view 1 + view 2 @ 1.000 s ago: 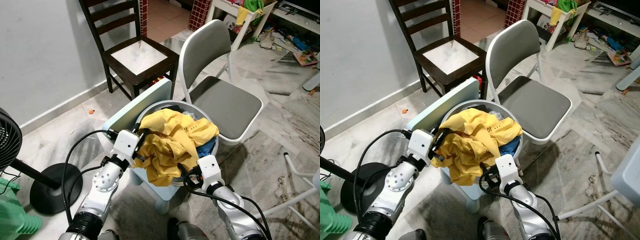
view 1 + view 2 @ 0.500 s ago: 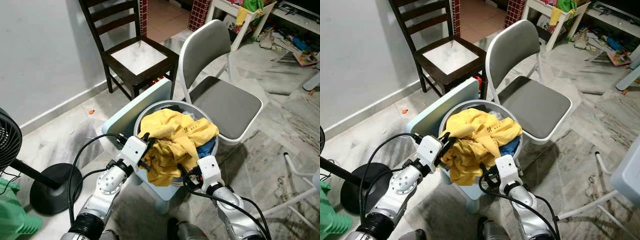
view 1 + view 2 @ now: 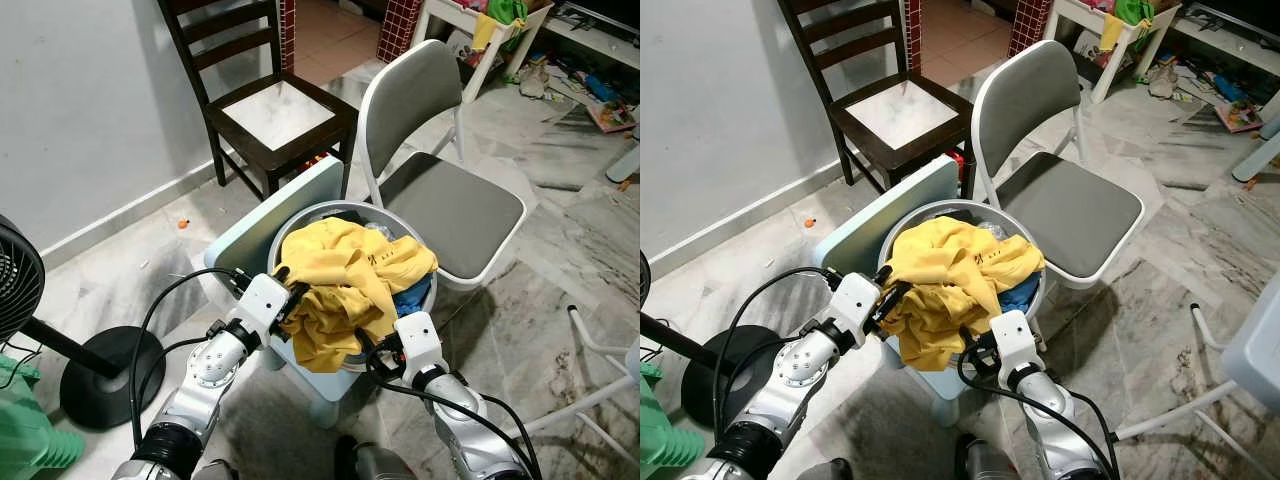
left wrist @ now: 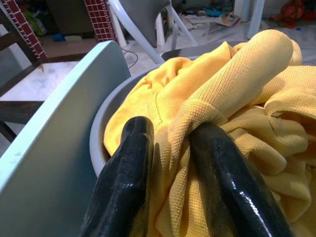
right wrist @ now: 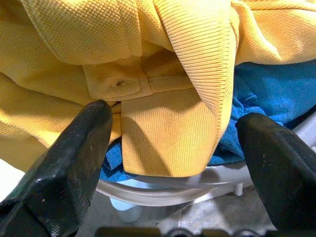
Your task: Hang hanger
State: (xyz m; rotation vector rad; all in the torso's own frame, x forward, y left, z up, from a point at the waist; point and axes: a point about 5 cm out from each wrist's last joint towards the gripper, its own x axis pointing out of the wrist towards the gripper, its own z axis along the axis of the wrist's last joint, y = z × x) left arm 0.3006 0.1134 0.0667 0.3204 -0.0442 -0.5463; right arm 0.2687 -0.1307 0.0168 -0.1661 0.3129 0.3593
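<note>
**Both grippers at the laundry basket**

At frame centre, a yellow shirt heaps in a grey basket on a pale blue chair. The left gripper pinches a fold of the shirt between its fingers. The right gripper, fingers spread wide, sits at the basket's near rim. I see no hanger.

The room is evenly and brightly lit by soft daylight, with faint sheen on the marble floor and distinct dark shadows under the chairs. The head views are sharp, with mild wide-angle bending at the edges. In the wrist views the near black fingers look slightly soft.
</note>
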